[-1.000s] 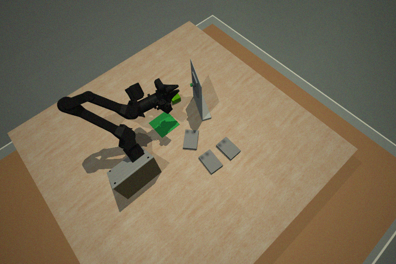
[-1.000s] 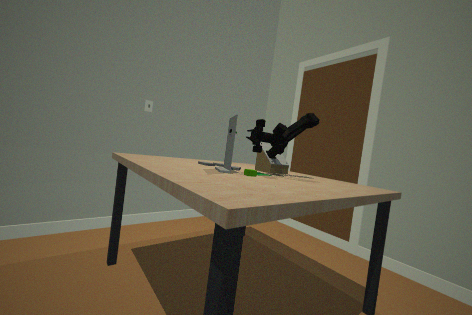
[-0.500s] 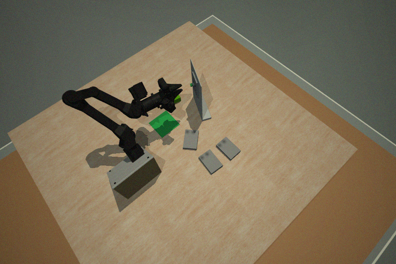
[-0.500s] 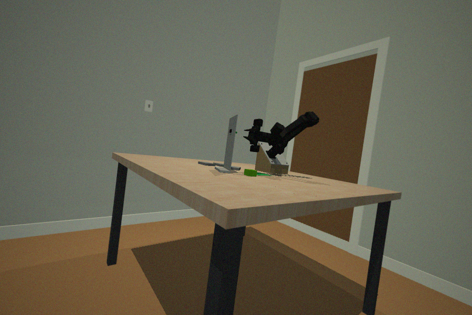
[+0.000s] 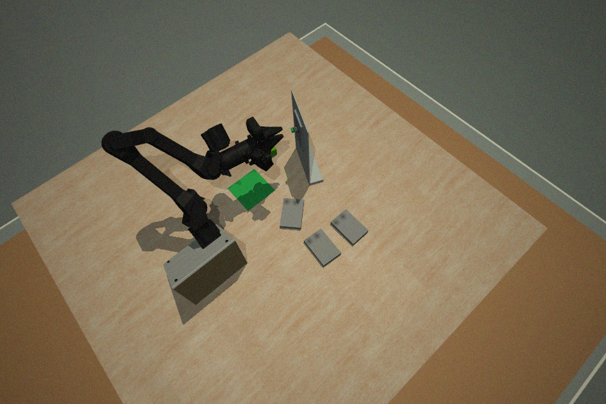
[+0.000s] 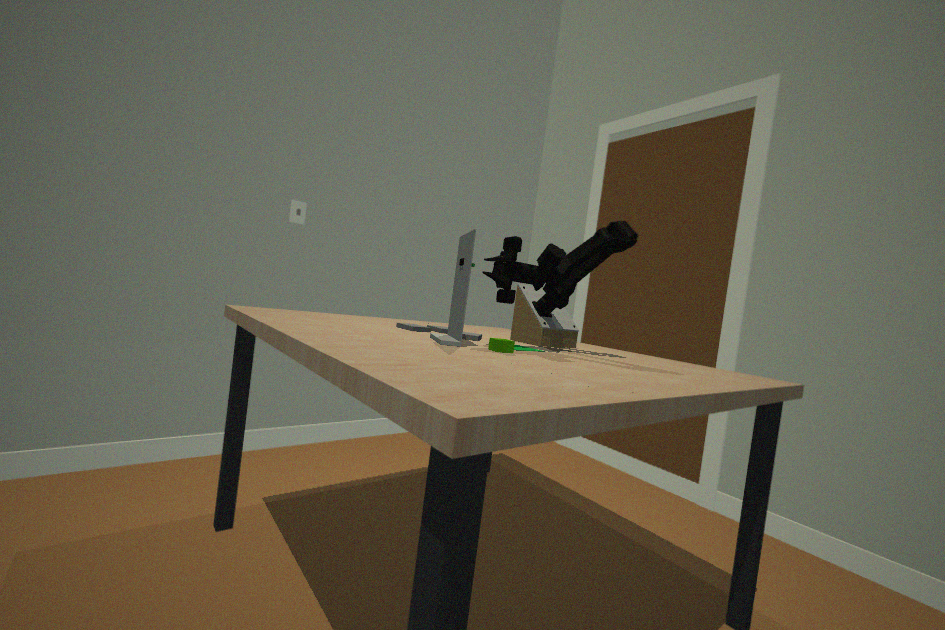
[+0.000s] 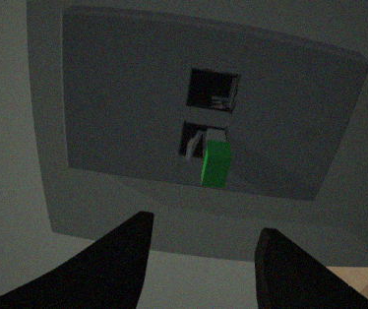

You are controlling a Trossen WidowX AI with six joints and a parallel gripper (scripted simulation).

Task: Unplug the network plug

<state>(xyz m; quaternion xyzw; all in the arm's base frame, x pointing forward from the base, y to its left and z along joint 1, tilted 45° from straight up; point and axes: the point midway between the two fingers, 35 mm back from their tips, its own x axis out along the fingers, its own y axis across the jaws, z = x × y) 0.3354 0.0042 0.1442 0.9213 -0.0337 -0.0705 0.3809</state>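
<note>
The plug [image 5: 293,129] [image 6: 473,265] [image 7: 216,164], with a green body, sits in one of two side-by-side openings of the upright grey panel [image 5: 304,154] [image 6: 460,297] [image 7: 126,98]. Its thin pale tab [image 7: 193,145] shows beside the body in the wrist view. My gripper [image 5: 282,132] [image 6: 483,265] [image 7: 207,233] is partly open with nothing between its fingers. It points at the panel, a short gap away from the plug, and the plug appears above the fingertips in the wrist view. The marked green square [image 5: 243,184] lies flat on the table, partly in shadow.
A bright green block [image 5: 274,151] [image 6: 500,345] is on the table beyond the square, partly hidden by the gripper in the top view. Three flat grey plates [image 5: 292,214] [image 5: 322,248] [image 5: 349,227] lie near the panel's foot. A second opening [image 7: 212,89] shows beside the plug's.
</note>
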